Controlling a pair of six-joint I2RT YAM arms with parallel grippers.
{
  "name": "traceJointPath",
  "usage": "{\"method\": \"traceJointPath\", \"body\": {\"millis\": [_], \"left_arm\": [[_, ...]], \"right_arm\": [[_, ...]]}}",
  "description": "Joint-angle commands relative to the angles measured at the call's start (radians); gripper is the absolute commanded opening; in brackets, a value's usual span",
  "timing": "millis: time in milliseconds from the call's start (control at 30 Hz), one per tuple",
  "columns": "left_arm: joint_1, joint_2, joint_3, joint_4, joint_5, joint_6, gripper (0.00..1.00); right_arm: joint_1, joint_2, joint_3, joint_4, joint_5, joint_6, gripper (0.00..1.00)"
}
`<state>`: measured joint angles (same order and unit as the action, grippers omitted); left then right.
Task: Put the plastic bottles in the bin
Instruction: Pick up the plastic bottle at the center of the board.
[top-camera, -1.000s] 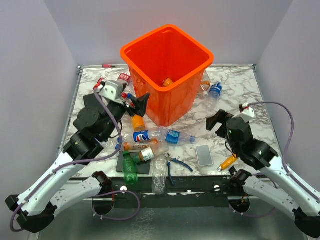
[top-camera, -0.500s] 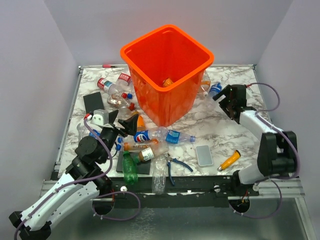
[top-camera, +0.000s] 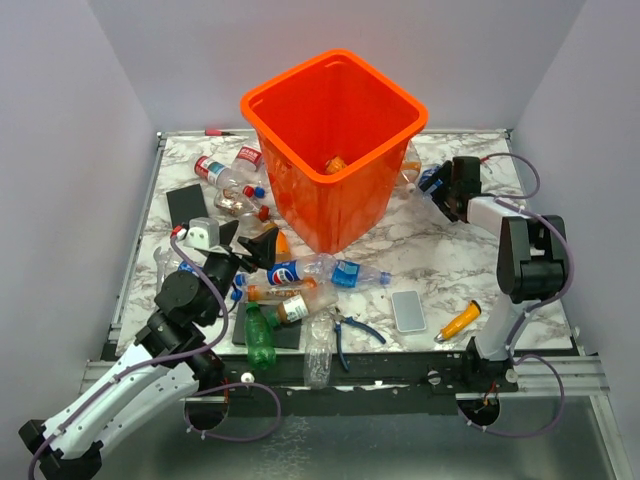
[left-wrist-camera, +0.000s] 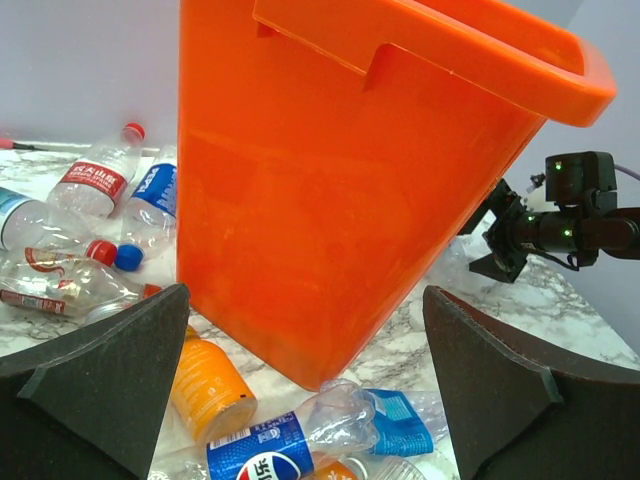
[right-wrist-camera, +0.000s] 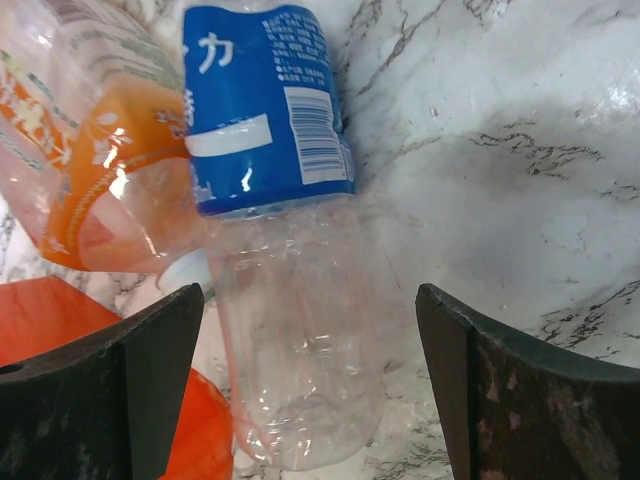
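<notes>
Bottle is lying between the wide fingers of our right hand because we are lining up a grasp; left hand is gaping too.

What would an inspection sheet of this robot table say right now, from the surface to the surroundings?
Surface: white marble-patterned tabletop, crowded on the left and in the middle.
Job's things: large orange plastic bin upright at the far middle, something orange inside; clear plastic bottles lying scattered to its left, front and right.
Clutter: blue-handled pliers, orange marker-like tool and grey phone-like slab near the front edge; black square pad on the left.
Grippers: left gripper open, facing the bin's base; right gripper open, either side of a blue-labelled bottle beside the bin.
Cables: purple cable looping along each arm.
Surroundings: plain grey walls; nothing else seen.
</notes>
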<state>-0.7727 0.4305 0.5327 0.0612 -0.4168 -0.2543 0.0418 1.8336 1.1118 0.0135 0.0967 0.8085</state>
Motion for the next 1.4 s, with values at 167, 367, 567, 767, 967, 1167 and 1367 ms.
{"method": "traceJointPath", "body": {"millis": [167, 367, 567, 767, 967, 1167, 1367], "left_arm": [[0.010, 0.026, 0.010, 0.016, -0.001, -0.001, 0.99], [0.012, 0.021, 0.009, 0.014, -0.004, -0.002, 0.99], [0.013, 0.025, 0.009, 0.013, 0.004, -0.012, 0.99], [0.015, 0.015, 0.005, 0.016, -0.006, -0.026, 0.99], [0.014, -0.006, 0.002, 0.128, -0.018, -0.103, 0.99], [0.015, 0.111, 0.104, 0.331, 0.184, -0.265, 0.99], [0.011, 0.496, 0.466, 0.341, 0.695, -0.396, 0.99]], "right_arm": [[-0.003, 0.091, 0.021, -0.004, -0.090, -0.044, 0.86], [-0.005, 0.041, -0.062, 0.039, -0.084, -0.039, 0.57], [-0.004, -0.171, -0.181, 0.038, -0.043, -0.043, 0.45], [0.003, -0.650, -0.399, 0.010, -0.006, -0.039, 0.40], [0.017, -1.183, -0.503, -0.096, -0.207, -0.172, 0.38], [0.018, -1.446, -0.478, -0.140, -0.659, -0.218, 0.39], [0.020, -1.538, -0.478, -0.033, -0.918, -0.123, 0.39]]}}
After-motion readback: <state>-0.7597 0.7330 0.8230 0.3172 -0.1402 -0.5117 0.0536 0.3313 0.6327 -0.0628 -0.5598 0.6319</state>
